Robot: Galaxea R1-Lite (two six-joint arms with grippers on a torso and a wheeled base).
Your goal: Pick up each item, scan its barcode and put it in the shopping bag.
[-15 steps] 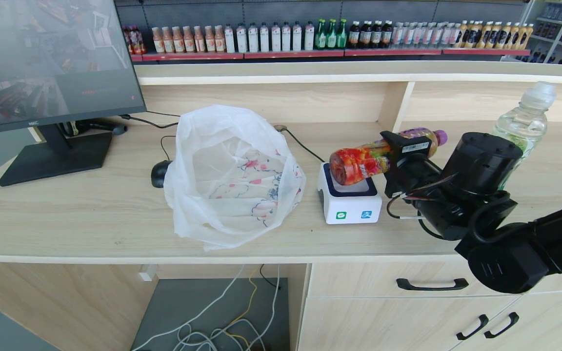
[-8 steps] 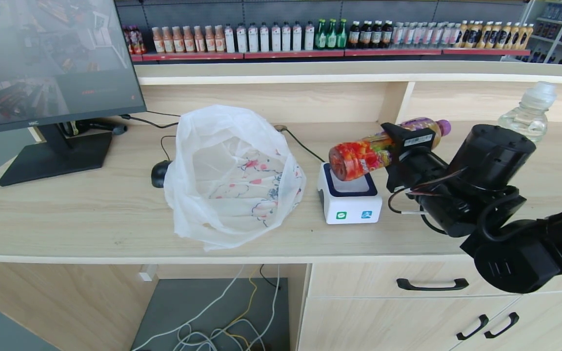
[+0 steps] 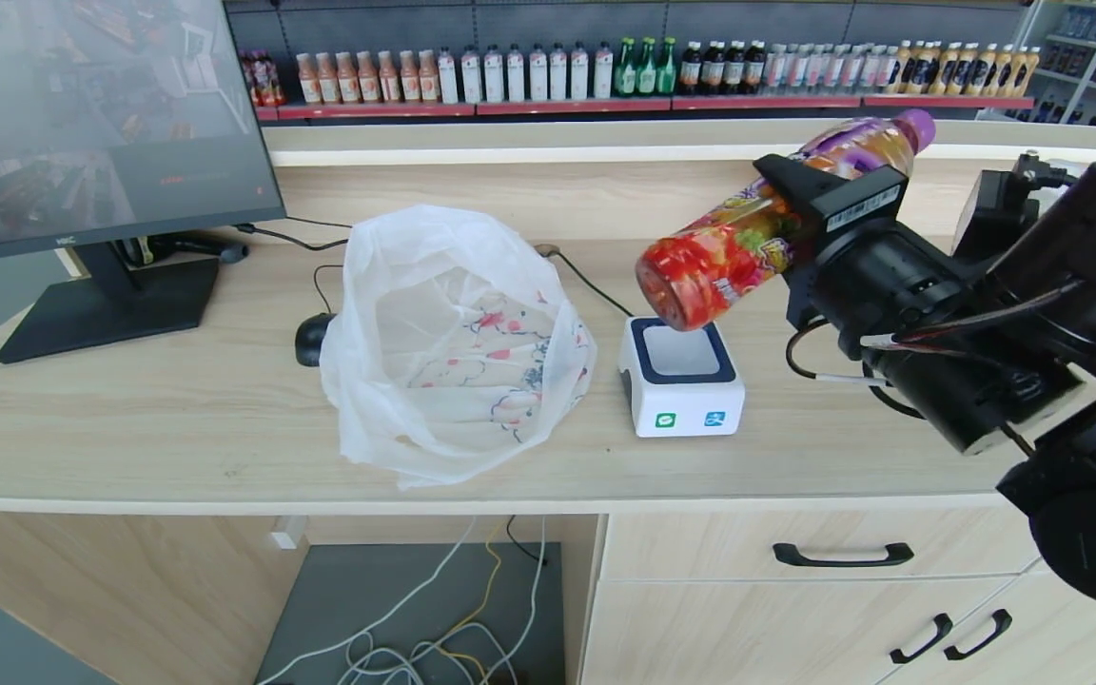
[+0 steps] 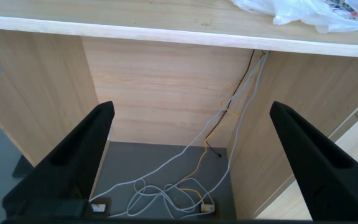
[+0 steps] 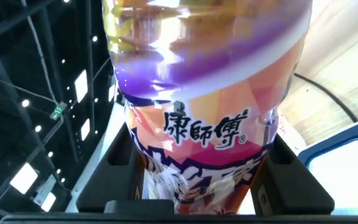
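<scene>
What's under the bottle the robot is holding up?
The white scanner sits on the counter below the low end of the bottle, not touching. The right claw blocks the view under its capped end.

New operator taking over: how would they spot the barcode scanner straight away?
On the long wooden counter, look just right of the crumpled white shopping bag. The scanner is the small white box there, under the tilted bottle in the right gripper. Unlike the black mouse left of the bag, it has a dark-framed window on top and two coloured icons in front.
</scene>
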